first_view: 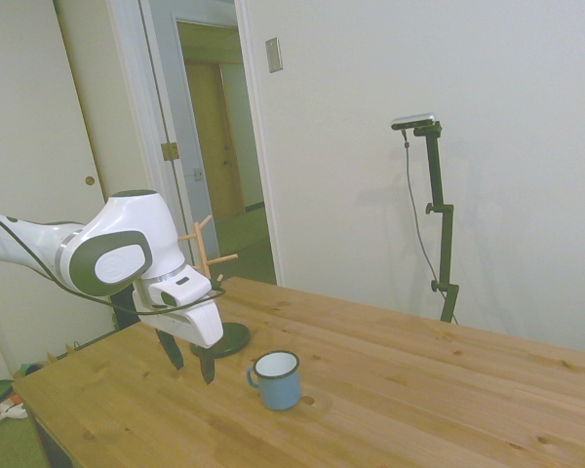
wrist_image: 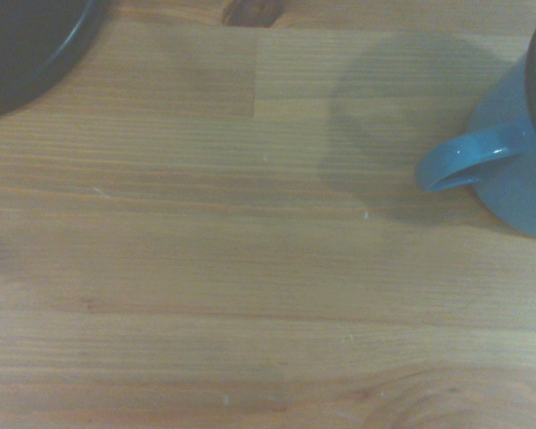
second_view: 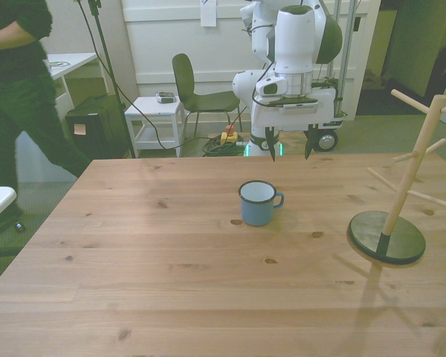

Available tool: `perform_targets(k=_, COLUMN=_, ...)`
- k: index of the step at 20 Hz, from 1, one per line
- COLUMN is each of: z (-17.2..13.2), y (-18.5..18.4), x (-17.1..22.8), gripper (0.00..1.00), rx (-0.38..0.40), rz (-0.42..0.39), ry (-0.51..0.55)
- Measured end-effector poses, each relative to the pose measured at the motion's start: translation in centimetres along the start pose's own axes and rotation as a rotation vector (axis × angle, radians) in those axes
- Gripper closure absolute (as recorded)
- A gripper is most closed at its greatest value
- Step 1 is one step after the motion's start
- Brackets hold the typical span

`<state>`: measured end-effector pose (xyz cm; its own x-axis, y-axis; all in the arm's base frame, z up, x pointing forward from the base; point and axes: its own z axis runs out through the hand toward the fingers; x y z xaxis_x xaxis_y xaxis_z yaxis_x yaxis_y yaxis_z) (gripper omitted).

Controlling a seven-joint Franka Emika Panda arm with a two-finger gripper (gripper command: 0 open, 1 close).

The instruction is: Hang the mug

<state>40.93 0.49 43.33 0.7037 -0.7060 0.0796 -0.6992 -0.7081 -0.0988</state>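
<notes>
Mug (first_view: pixel 276 380) stands upright on the wooden table (first_view: pixel 419 390) in the side view, light blue with a white inside, its handle turned toward the gripper (first_view: pixel 188 363). That gripper hangs just beside it, fingertips low over the wood, jaws spread wide and empty. A wooden mug tree (first_view: pixel 214 292) on a dark round base rises behind the arm.

From the front view, the mug (second_view: pixel 258 202) sits mid-table, apart from the gripper (second_view: pixel 290 149) behind it, and the mug tree (second_view: pixel 401 201) stands at the front view's right. A person (second_view: pixel 18 89) stands at the left.

Up close, the wrist view shows the mug's handle (wrist_image: pixel 469 156) over bare wood.
</notes>
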Motion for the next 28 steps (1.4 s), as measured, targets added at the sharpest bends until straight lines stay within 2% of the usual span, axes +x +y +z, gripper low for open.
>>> perform_targets(k=4, z=-0.2, y=0.3, x=0.4, gripper=0.00, rx=0.003, rz=0.007, ry=0.002)
perform_targets(k=7, z=-1.4, y=1.8, x=1.9, gripper=0.00, rx=0.012, rz=0.033, ry=0.007)
perform_targets(k=12, z=-3.9, y=4.8, x=6.4, gripper=0.00, rx=-0.014, rz=0.036, ry=0.023)
perform_targets(k=15, z=-4.9, y=4.9, x=9.6, gripper=0.00, rx=-0.035, rz=0.013, ry=0.037)
perform_targets(k=22, z=-4.0, y=3.1, x=14.7, gripper=0.00, rx=-0.091, rz=-0.052, ry=0.045)
perform_targets(k=28, z=-3.8, y=3.9, x=17.7, gripper=0.00, rx=-0.106, rz=-0.045, ry=0.048)
